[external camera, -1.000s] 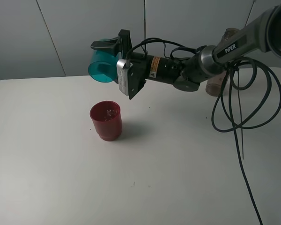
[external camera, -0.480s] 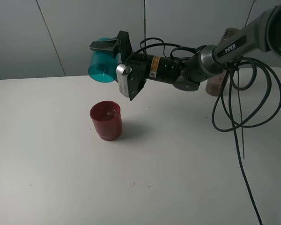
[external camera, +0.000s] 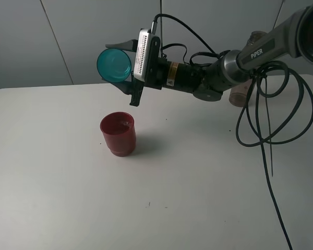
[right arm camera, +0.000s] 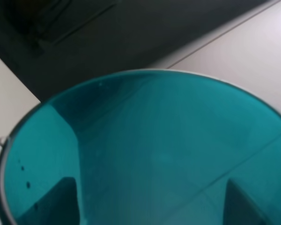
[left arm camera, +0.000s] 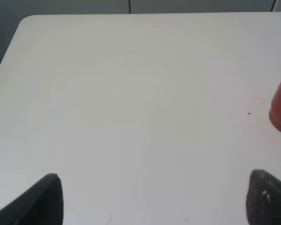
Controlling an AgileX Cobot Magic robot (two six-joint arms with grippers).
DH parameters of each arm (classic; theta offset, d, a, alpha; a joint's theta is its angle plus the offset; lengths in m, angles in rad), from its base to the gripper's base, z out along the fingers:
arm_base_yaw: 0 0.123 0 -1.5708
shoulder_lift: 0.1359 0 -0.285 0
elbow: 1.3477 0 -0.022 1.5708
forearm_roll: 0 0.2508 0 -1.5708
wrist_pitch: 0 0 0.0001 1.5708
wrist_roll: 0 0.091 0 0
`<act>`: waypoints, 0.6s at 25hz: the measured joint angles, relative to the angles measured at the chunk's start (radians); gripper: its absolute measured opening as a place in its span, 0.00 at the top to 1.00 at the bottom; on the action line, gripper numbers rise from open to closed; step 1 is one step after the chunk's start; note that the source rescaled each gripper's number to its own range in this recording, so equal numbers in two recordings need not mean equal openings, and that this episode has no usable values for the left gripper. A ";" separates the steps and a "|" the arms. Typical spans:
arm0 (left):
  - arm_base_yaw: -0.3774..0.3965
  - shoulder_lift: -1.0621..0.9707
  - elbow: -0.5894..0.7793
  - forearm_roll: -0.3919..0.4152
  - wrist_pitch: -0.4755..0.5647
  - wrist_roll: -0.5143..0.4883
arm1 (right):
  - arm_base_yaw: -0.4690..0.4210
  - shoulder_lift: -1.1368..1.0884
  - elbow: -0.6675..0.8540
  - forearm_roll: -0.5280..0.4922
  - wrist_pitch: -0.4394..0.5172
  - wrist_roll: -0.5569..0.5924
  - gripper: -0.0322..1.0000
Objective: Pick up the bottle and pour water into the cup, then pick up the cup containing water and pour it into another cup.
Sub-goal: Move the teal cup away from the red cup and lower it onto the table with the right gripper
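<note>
Above the white surface (external camera: 208,187), right end effector (external camera: 126,65) pinching translucent teal plastic tumbler (external camera: 115,63) sideways, over opaque dark red cup (external camera: 118,133), left end effector (left arm camera: 152,199) spread

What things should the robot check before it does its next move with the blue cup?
1. Grip on the teal cup: the right gripper is shut on it and holds it in the air. Ok.
2. Teal cup emptied: it lies on its side, and the right wrist view shows no pool of water in it. Ok.
3. Red cup standing upright on the table: ok.
4. Water in the red cup: cannot tell.
5. Bottle out of the way: it stands at the back, behind the arm. Ok.
6. Left gripper clear: open, over bare table, beside the red cup. Ok.
</note>
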 joint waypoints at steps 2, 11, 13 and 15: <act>0.000 0.000 0.000 0.000 0.000 0.000 | -0.007 -0.002 0.000 0.002 0.000 0.154 0.94; 0.000 0.000 0.000 0.000 0.000 0.000 | -0.033 -0.129 0.246 0.325 0.049 0.348 0.94; 0.000 0.000 0.000 0.000 0.000 0.000 | -0.041 -0.170 0.331 0.386 0.053 0.350 0.94; 0.000 0.000 0.000 0.000 0.000 0.000 | -0.051 -0.207 0.411 0.462 0.056 0.342 0.94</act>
